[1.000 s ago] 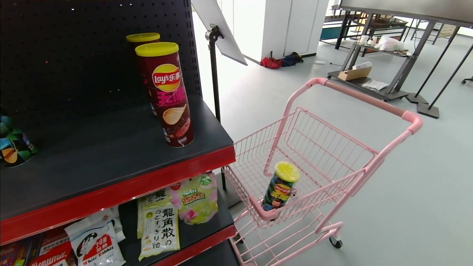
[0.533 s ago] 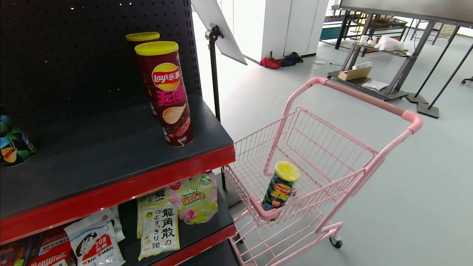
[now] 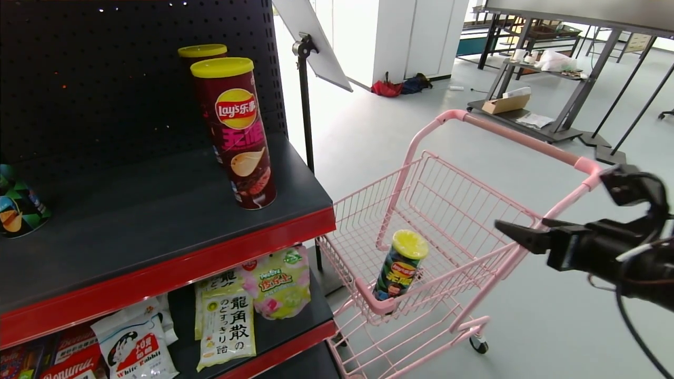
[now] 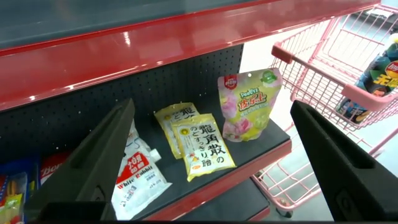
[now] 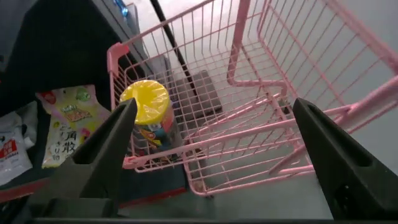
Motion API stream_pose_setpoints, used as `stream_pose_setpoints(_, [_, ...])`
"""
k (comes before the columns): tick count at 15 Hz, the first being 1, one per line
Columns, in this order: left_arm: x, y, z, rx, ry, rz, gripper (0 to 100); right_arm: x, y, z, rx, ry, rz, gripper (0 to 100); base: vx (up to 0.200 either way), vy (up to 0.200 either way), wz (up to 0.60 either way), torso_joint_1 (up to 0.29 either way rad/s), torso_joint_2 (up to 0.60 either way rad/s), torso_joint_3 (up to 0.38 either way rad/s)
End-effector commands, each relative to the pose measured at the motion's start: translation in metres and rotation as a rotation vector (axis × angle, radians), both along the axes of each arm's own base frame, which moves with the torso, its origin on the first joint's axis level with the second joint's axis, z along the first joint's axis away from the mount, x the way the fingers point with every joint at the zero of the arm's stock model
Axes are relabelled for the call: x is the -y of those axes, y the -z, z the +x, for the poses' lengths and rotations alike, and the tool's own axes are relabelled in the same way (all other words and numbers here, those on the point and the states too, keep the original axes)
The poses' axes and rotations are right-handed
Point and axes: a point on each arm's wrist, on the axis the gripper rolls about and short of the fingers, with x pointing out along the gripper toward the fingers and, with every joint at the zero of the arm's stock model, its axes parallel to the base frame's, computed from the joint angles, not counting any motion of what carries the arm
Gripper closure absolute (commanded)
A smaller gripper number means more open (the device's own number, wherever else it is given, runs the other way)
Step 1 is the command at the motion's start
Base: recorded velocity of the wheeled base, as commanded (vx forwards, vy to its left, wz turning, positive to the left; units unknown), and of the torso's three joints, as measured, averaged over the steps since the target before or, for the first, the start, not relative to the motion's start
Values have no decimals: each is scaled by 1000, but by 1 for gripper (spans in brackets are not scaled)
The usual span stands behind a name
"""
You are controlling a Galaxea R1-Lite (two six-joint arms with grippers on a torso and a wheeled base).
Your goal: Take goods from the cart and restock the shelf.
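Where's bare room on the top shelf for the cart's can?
Top shelf: wide bare stretch between the patterned can at left and the two red cans at right. Lower shelf is crowded with snack bags.

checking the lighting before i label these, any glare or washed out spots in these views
Left wrist view: white glare streaks on the red shelf edge. Head view: the white wall behind is washed bright, while the pegboard is dark with pinpoints of light through its holes. Right wrist view: no glare on the can's yellow lid.
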Motion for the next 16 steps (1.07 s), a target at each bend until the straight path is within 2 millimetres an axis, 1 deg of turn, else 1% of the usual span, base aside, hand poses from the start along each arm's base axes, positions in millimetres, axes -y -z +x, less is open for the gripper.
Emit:
stream_pose_setpoints(1, [0,0,0,0,0,0,0,-37,62,37,-202,-113,-41,0,0,0,0,0,0,0])
stream_pose_setpoints(2, [0,0,0,0,0,0,0,-37,62,37,-202,-113,-41,0,0,0,0,0,0,0])
stream_pose_setpoints(3, [0,0,0,0,0,0,0,-51,66,35,-217,-163,-50,0,0,0,0,0,0,0])
stream_pose_setpoints(5, [0,0,0,0,0,0,0,-63,71,32,-230,-209,-61,0,0,0,0,0,0,0])
stream_pose_setpoints(7, [0,0,0,0,0,0,0,-69,73,35,-229,-225,-64,0,0,0,0,0,0,0])
stream_pose_setpoints(8, [0,0,0,0,0,0,0,-73,78,38,-227,-236,-64,0,0,0,0,0,0,0])
stream_pose_setpoints(12, [0,0,0,0,0,0,0,-80,96,47,-240,-241,-69,0,0,0,0,0,0,0])
stream_pose_setpoints(15, [0,0,0,0,0,0,0,-89,100,57,-234,-255,-68,0,0,0,0,0,0,0])
stream_pose_setpoints(16, [0,0,0,0,0,0,0,-98,99,62,-224,-268,-55,0,0,0,0,0,0,0])
